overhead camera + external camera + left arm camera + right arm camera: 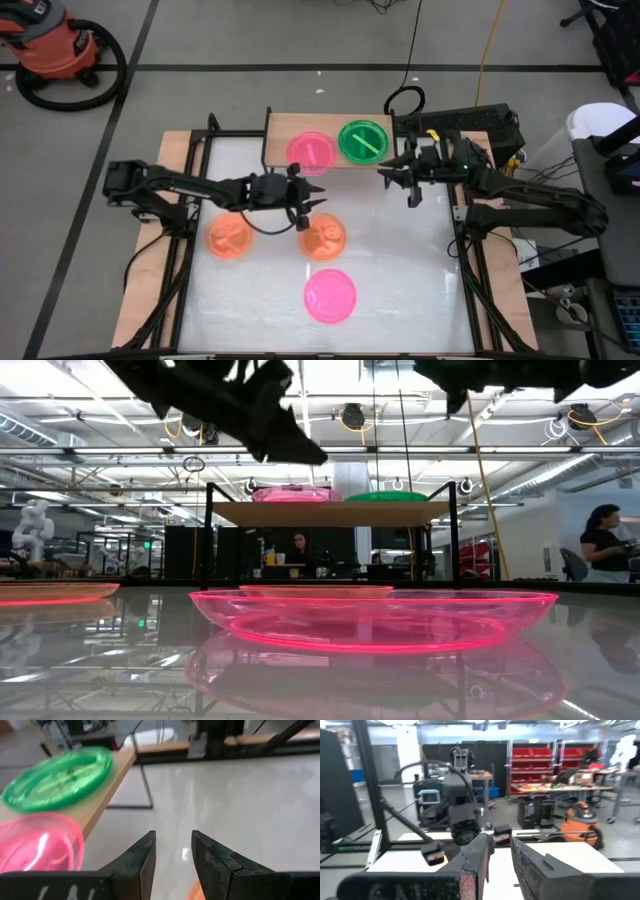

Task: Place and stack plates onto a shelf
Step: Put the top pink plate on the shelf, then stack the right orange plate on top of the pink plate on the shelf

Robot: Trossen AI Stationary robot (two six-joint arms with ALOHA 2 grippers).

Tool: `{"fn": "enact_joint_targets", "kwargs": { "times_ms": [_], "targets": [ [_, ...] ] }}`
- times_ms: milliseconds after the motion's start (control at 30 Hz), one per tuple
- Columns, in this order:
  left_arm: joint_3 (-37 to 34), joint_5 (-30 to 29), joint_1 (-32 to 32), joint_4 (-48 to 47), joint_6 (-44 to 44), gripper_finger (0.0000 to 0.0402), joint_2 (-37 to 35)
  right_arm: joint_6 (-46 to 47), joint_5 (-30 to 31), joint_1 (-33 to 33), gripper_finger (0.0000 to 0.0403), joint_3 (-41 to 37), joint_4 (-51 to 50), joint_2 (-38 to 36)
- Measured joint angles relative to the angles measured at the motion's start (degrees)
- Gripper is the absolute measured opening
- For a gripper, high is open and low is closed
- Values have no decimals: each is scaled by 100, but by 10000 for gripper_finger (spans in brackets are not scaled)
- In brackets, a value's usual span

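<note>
The shelf (283, 130) stands at the table's far edge. A pink plate (311, 151) and a green plate (362, 140) rest flat on it side by side, also seen as the pink plate (40, 842) and the green plate (60, 777). On the table lie two orange plates (231, 237) (322, 236) and another pink plate (330, 295). My left gripper (318, 205) hovers open just near of the shelf, above the right orange plate, empty (172, 840). My right gripper (383, 172) hangs in the air off the shelf's right end, open by a narrow gap (501, 845), holding nothing.
The white tabletop (400, 260) has free room on its right half and near-left corner. In the low view the near pink plate (370, 615) fills the foreground before the shelf's black legs (210, 540). A black box (470, 125) sits behind the right arm; people show in the room beyond.
</note>
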Motion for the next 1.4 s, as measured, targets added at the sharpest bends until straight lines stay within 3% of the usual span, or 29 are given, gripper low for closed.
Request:
{"fn": "enact_joint_targets", "kwargs": {
  "times_ms": [167, 467, 667, 867, 1100, 1400],
  "targets": [
    [0, 1, 432, -340, -134, 131, -4, -137, 481, 0, 55, -282, 13, -292],
    [0, -2, 1140, -634, -499, 131, -2, -177, 477, -2, 44, -337, 4, -307],
    [0, 1, 1140, -620, -601, 131, -2, -173, 475, -2, 45, -337, -4, -307],
    [0, 36, 788, -610, -486, 131, -85, -88, 458, -2, 45, -337, -341, -307],
    [0, 251, -281, -1194, 245, 131, -218, -96, 433, 0, 45, -339, -1283, -307],
    [0, -360, -1623, -2420, 338, 131, -216, -85, 436, 331, 45, -1314, -44, -307]
  ]
}}
